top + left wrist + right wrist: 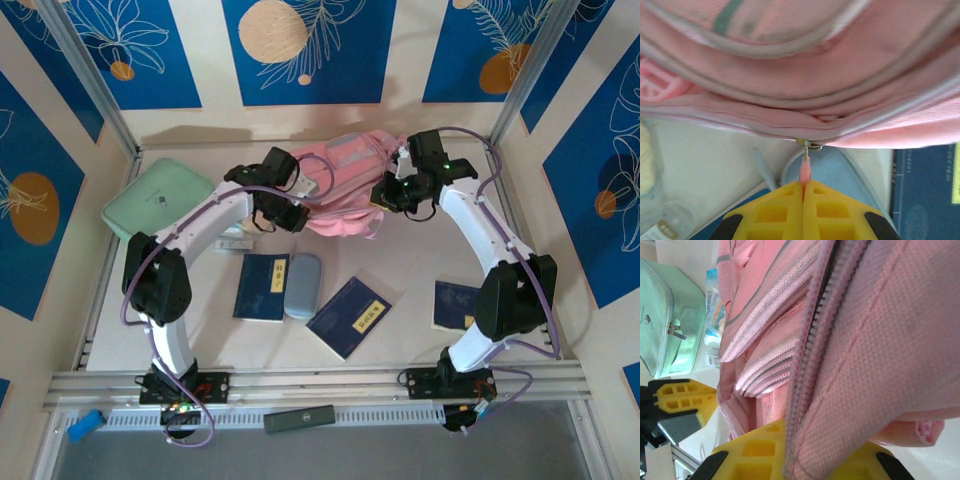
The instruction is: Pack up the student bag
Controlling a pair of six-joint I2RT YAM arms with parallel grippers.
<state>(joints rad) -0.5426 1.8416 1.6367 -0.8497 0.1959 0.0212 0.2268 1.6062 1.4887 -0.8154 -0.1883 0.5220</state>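
Backpack [345,185] at the far middle of the bench [410,350], held at its zip.
Left hand [804,186] is pinched shut on the pink zip tab [805,169]; right hand [805,455] seems clamped on the fabric. The thin tab may slip out, or slack cloth may jam the zip.

Looks down from above and behind over the whole table [410,265]. At each wrist, faces the soft pink fabric backpack [340,205] [815,85] [880,340] close up, shared across all three.

The right arm [478,232] hides one edge of a blue book [452,305] and part of the student bag [345,190].
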